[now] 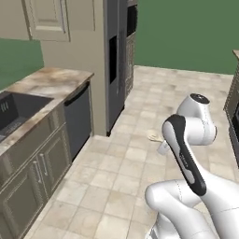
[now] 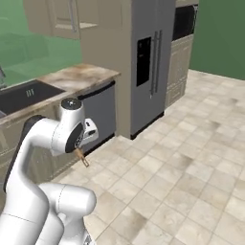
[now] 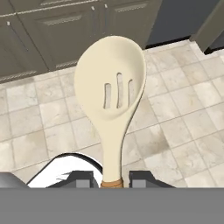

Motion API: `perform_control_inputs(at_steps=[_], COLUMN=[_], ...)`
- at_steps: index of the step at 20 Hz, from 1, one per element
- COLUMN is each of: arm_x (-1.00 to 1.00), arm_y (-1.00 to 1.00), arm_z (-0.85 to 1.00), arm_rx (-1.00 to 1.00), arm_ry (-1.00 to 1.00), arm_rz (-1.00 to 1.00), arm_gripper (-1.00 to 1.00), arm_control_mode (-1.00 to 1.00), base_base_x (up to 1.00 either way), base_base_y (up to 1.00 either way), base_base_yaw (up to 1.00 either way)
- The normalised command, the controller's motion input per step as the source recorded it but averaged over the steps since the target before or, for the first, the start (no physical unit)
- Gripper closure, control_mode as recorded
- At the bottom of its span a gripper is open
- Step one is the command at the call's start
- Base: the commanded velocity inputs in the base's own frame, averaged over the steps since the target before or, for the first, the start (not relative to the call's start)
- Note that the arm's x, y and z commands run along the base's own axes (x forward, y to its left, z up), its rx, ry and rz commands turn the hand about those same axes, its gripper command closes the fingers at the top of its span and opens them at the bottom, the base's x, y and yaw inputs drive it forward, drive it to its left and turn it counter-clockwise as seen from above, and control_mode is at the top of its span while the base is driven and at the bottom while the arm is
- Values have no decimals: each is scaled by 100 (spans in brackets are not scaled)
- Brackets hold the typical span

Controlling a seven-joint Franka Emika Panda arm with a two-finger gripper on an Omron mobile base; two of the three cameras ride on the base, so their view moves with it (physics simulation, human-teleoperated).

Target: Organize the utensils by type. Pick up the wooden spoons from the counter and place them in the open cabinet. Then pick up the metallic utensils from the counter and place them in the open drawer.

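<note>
Wooden spoon (image 3: 113, 87): pale slotted bowl, brown handle end; carried clear of the counter (image 1: 51, 79), out over the tiled floor (image 1: 126, 163). In the hand view its bowl points away from the wrist, three slots facing the camera, with dark lower cabinet doors (image 3: 65, 26) beyond.

Gripper (image 3: 113, 180): closed on the spoon's handle, one finger tip (image 3: 85, 179) on each side. In the right base view the brown handle end (image 2: 82, 157) pokes out below the hand.

Sink (image 1: 18, 109): set into the counter, left of the arm.

Upper cabinet (image 2: 62, 16): above the counter; whether its door stands open I cannot tell.

Handling note: the step appears to be transport to the cabinet. With so long a spoon held near its middle, keep the grip firm, lift smoothly, and lead bowl-first onto the shelf, clearing the door edge.
</note>
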Motion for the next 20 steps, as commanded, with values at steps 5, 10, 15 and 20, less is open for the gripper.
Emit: perform_control_inputs(at_steps=[5,10,15,20], arm_x=[0,0,0,0], arm_y=[0,0,0,0], arm_z=[0,0,0,0], arm_rx=[0,0,0,0], arm_ry=[0,0,0,0], arm_rz=[0,0,0,0], arm_gripper=[100,100,100,100], arm_control_mode=[100,100,100,100], base_base_x=[95,99,96,90], base_base_y=[-1,-12,-25,-28], base_base_yaw=[0,13,34,38])
